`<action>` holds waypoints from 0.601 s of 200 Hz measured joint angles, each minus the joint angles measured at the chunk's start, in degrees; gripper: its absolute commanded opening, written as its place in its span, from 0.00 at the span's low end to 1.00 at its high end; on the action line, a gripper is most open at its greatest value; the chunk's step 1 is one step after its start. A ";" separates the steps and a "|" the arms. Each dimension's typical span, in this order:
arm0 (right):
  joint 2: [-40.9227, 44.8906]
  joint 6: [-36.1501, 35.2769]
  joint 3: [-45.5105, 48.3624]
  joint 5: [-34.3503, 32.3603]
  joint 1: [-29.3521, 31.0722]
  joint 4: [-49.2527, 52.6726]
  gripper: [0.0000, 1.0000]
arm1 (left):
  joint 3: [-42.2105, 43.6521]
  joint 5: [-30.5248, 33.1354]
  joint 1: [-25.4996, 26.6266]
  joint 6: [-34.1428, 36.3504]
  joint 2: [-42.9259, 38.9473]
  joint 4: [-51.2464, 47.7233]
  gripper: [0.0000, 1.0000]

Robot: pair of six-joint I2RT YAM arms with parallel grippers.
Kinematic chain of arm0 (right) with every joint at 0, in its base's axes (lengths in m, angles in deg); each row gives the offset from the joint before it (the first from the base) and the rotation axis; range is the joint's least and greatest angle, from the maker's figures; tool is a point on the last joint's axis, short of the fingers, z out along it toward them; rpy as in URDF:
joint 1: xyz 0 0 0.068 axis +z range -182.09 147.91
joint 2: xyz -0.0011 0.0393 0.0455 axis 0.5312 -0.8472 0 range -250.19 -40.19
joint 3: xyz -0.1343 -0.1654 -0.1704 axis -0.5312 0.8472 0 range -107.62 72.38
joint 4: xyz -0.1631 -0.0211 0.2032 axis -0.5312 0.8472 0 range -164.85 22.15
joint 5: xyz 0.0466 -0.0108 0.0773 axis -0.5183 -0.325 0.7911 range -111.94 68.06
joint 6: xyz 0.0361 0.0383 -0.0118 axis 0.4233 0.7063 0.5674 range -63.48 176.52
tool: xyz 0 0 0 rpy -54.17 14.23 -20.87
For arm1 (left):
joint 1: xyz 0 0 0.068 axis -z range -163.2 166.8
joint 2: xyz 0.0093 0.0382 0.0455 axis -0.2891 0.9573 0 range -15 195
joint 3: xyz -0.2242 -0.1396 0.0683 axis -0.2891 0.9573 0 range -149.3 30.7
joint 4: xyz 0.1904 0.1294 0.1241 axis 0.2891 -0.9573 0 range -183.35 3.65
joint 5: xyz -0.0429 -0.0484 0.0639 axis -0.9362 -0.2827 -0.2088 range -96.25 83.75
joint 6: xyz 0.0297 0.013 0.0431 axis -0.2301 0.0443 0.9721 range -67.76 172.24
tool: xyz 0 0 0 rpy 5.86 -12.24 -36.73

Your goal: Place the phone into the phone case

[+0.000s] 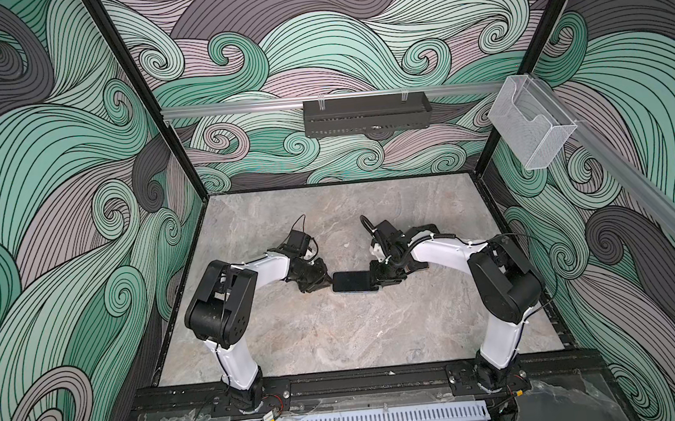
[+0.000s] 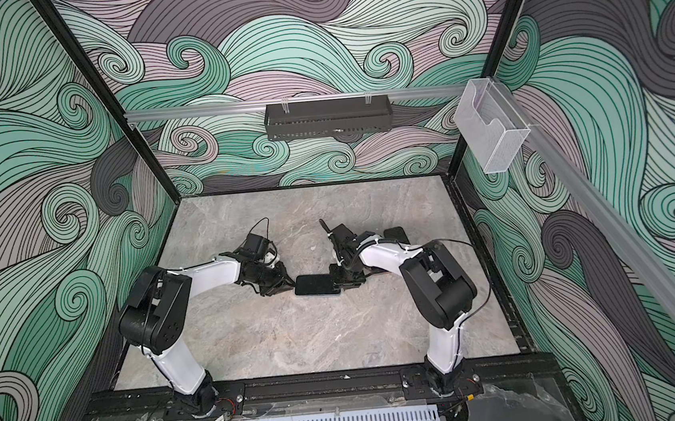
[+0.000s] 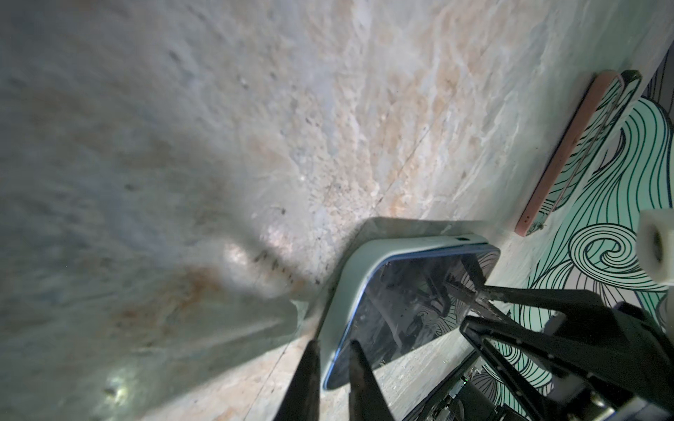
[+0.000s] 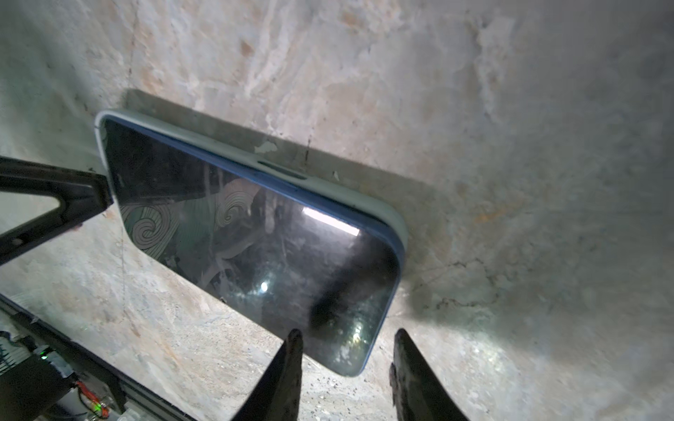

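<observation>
The phone [image 1: 352, 281] lies screen-up near the middle of the table [image 1: 338, 336], sitting in the pale phone case [image 4: 233, 153]. A blue band of the phone's side shows above the case's rim, so it looks nearly seated, though probably not yet pressed home all round.

The left gripper [image 3: 333, 346] is clamped on the end of the phone case that faces the table's left side, with one finger outside the rim and one on the glass. The right gripper [image 4: 348, 333] is at the opposite end with its jaws apart, astride a corner of the phone and holding nothing.

To do this step well, the left gripper should probably keep the case pinned flat while the right presses down on the raised corners in turn. It should push straight toward the table, since glass is slippery and a slanted push could skid the phone.

The table is grey marble-look stone, hard and a little gritty. A pink slab [image 3: 569, 153], perhaps another phone, lies toward the table's right edge. The walls [image 1: 52, 161] around the table carry green and mauve swirls.
</observation>
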 measured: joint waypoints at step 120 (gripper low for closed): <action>0.96 -1.20 -0.02 -1.79 0.24 0.66 0.13 | -1.20 0.02 0.11 -0.13 1.70 0.02 0.20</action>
